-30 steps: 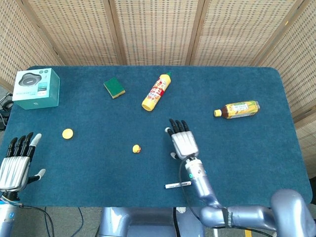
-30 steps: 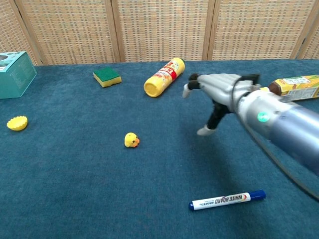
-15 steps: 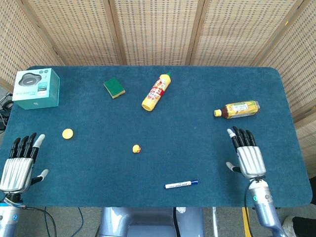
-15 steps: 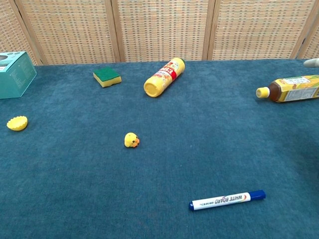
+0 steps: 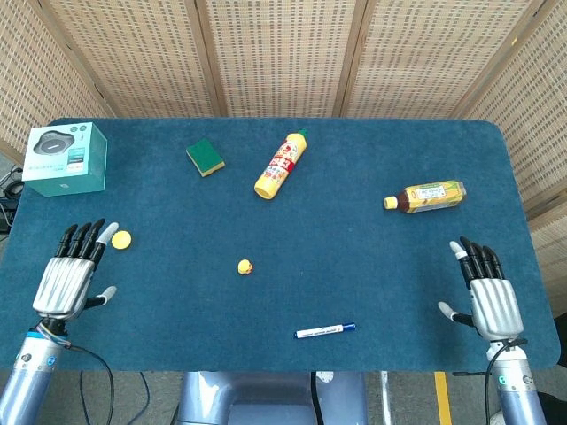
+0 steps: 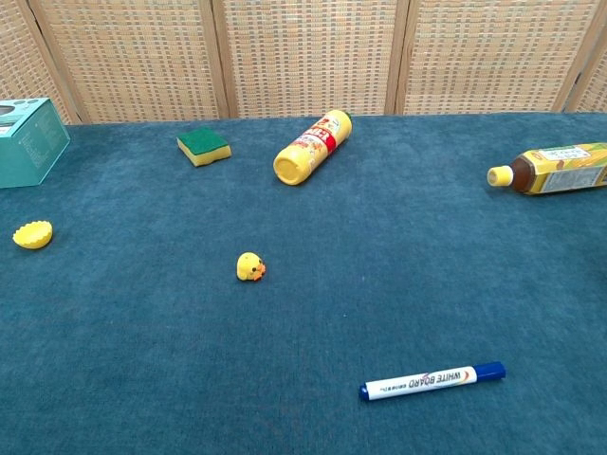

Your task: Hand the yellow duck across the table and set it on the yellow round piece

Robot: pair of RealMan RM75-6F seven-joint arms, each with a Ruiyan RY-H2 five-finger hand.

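Yellow duck [image 5: 245,266] alone mid-counter; left hand [image 5: 69,280] (beside yellow round piece [image 5: 121,239]) and right hand [image 5: 490,301] both released, fingers spread.

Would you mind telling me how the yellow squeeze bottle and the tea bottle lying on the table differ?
The yellow squeeze bottle is opaque yellow with a red label, while the tea bottle is clear, showing brownish liquid under a yellow-green label. The squeeze bottle lies tilted, its tip toward the far edge; the tea bottle lies nearly crosswise, its cap toward the table's middle. The squeeze bottle sits near the sponge; the tea bottle lies alone on the right. Both lie on their sides.
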